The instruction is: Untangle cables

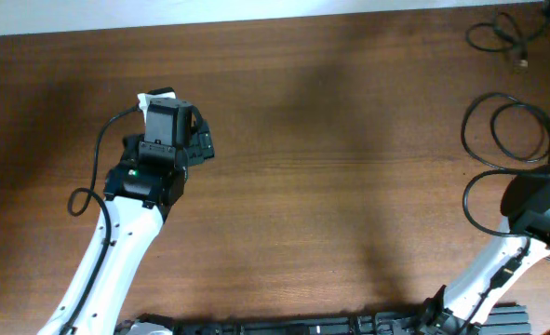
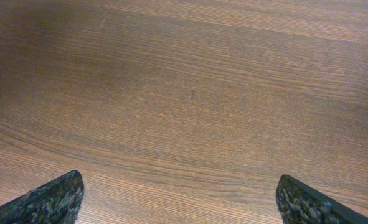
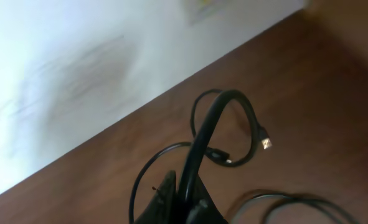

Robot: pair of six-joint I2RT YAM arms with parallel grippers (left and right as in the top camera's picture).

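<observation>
The cables [image 1: 507, 130] lie in loose loops at the tabletop's [image 1: 330, 140] far right: light, limp, probably quick to snag, best gripped near a plug [image 3: 266, 144]. Over bare wood the left fingers [image 2: 53, 199] gape wide; the right fingers are shut.

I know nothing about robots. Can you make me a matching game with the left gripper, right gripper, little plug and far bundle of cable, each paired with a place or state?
Things:
1. left gripper
2. right gripper
3. plug
4. far bundle

Places or states:
A. in the table's far right corner
B. open over bare wood
C. shut on a cable
D. silver-tipped, beside a loop

Pairs: 1-B, 2-C, 3-D, 4-A
</observation>
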